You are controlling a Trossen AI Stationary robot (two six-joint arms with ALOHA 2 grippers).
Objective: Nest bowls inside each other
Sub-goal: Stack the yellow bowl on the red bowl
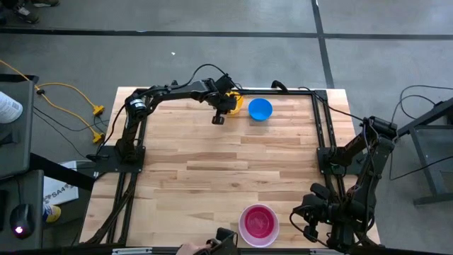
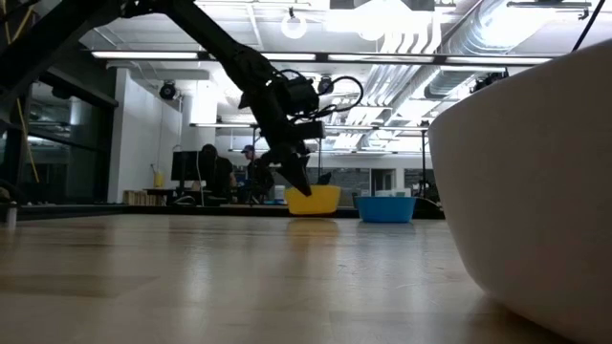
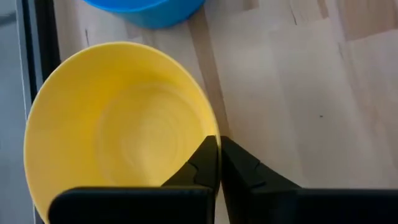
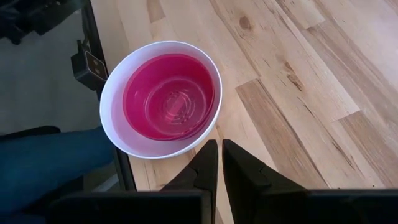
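yellow bowl (image 3: 118,124) | blue bowl (image 1: 260,110) | pink bowl (image 4: 169,96) in white bowl (image 4: 118,134)

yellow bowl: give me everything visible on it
The yellow bowl is small, round and smooth, plastic by its look, plain inside and empty. It stands upright on the wooden table at the far edge, beside the blue bowl but apart from it. The left gripper is shut on its rim, one finger inside and one outside. Nothing else touches it.

arms (image 1: 177,91): showing black, jointed | cables: looping black off wrists | left tool (image 3: 219,163): showing matte black, wedge-shaped fingers
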